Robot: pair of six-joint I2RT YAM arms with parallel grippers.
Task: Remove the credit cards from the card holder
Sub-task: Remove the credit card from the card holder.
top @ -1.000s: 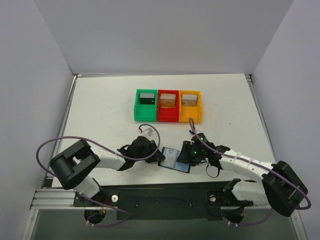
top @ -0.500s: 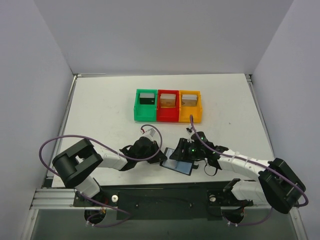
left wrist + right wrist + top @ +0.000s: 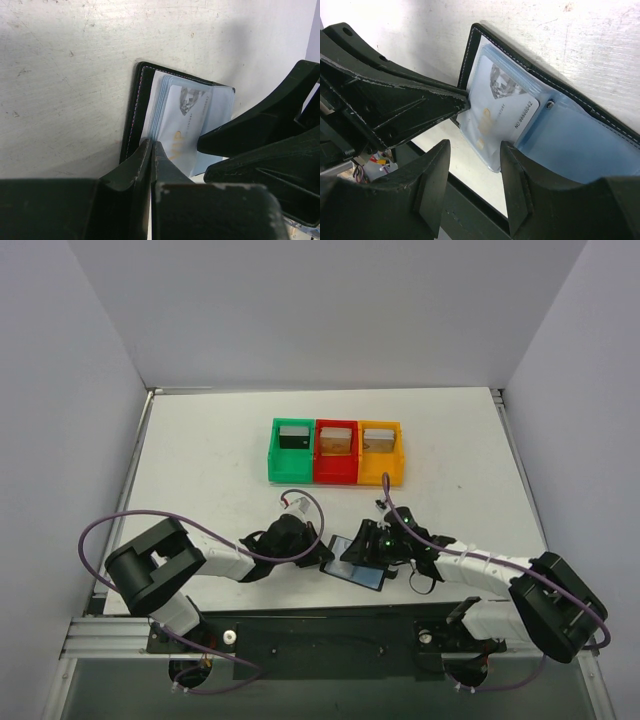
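Note:
The black card holder (image 3: 357,564) lies open near the table's front edge, between both grippers. Its dark cover (image 3: 137,107) frames pale blue sleeves, and a white credit card (image 3: 181,125) with a printed number lies on top (image 3: 506,102). My left gripper (image 3: 322,557) is shut, its tips (image 3: 151,144) pinching the holder's near edge where the sleeves meet the cover. My right gripper (image 3: 374,548) hovers open (image 3: 475,146) just over the card's free end, with nothing between its fingers (image 3: 260,120).
A green bin (image 3: 275,466), a red bin (image 3: 335,474) and an orange bin (image 3: 381,477) stand in a row further back, each with a card-like item inside. The table's front edge and the black rail (image 3: 470,210) lie in front of the right gripper.
The left gripper's jaws have closed onto the holder's edge and shifted slightly right. The right gripper has slid left over the open holder.

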